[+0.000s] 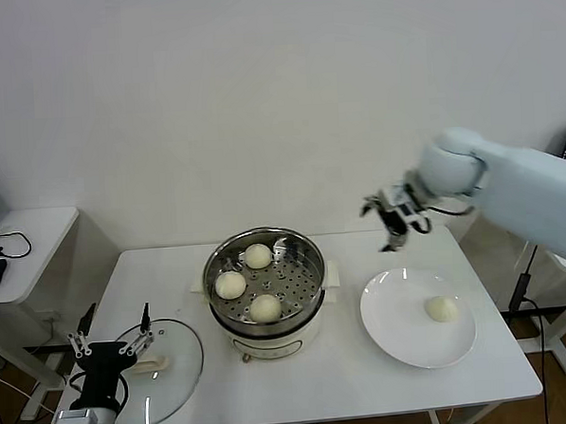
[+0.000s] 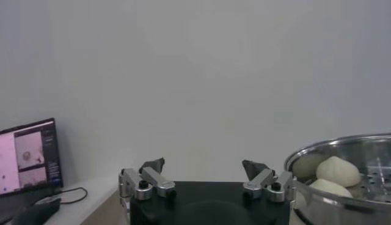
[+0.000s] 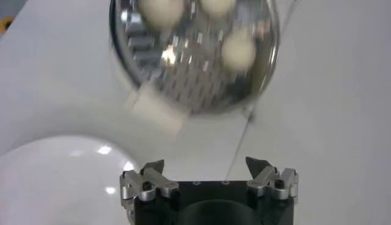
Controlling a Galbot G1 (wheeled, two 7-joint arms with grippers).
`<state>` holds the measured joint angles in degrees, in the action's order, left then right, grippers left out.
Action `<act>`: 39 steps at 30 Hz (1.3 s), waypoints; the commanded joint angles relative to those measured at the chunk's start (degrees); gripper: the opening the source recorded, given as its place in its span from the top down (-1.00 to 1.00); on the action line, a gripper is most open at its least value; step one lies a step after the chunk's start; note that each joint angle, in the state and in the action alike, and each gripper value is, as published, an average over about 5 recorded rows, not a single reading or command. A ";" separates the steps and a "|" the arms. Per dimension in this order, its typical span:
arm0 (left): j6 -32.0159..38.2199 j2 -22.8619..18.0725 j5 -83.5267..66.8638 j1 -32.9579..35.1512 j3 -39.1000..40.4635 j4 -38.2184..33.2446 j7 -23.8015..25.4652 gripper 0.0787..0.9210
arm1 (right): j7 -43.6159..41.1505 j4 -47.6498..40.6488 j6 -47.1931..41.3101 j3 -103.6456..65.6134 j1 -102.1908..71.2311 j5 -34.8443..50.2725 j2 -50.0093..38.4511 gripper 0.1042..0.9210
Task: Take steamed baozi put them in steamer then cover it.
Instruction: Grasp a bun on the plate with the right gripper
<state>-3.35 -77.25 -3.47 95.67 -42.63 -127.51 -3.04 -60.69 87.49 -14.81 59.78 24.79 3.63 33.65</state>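
Three baozi point(image 1: 248, 283) in steamer point(image 1: 265, 287); fourth point(image 1: 443, 309) on plate point(image 1: 394, 332). Right tool point(image 1: 395, 227) wide, empty, aloft; next, descend, grip. Left tool point(image 1: 112, 345) wide over cover point(image 1: 168, 370).

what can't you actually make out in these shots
- Steamer: the right wrist view blurs its tray and three baozi; the left wrist view's edge cuts it off.
- Plate: the last baozi is outside both wrist views.
- Cover: the left gripper hides part of its handle in the head view.
- Right gripper: small in the head view.
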 commanded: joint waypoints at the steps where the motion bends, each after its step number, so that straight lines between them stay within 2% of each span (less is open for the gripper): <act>1: -0.04 0.09 0.21 -0.07 1.31 0.34 0.04 -0.77 | -0.96 0.50 -1.09 -10.41 -18.56 -5.12 -14.81 -0.76; 6: -0.04 0.43 0.31 -0.03 1.32 0.90 0.05 -0.77 | -0.67 -2.10 0.11 -20.75 -31.72 -8.69 -14.89 -0.76; 11: -0.10 0.57 0.26 0.23 0.73 0.81 0.07 -0.77 | 0.61 -6.22 0.33 -26.15 -37.09 -11.90 -10.87 -0.76; 21: -0.17 0.09 0.22 1.37 -0.60 -0.11 0.12 -0.77 | 1.04 -13.44 0.78 -27.87 -37.28 -14.52 -2.33 -0.76; 39: -0.12 -0.35 0.31 1.79 -1.21 -0.05 0.12 -0.77 | 2.12 -23.02 2.63 -29.27 -38.21 -18.42 6.67 -0.76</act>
<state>-3.51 -77.60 -3.16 97.43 -43.87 -127.66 -2.94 -58.95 68.84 -12.46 31.83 -12.15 -13.41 36.51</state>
